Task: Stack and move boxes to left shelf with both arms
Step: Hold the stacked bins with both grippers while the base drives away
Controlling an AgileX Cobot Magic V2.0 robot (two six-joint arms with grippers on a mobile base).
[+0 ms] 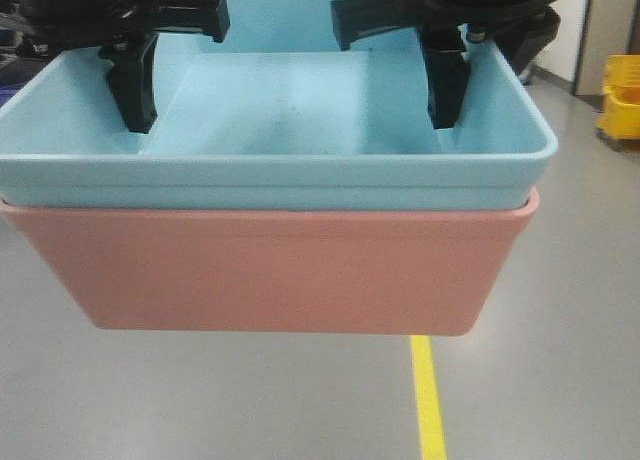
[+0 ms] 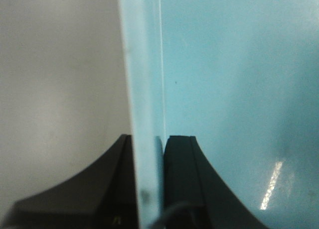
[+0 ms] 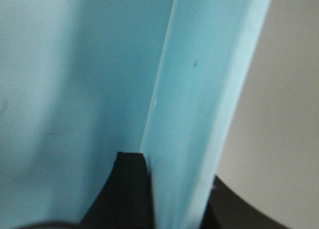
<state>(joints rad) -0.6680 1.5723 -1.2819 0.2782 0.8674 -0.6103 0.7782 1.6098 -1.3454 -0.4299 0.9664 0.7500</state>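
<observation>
Left tool (image 2: 148, 154), right tool (image 3: 174, 184), clamping blue bin (image 1: 280, 175)
</observation>
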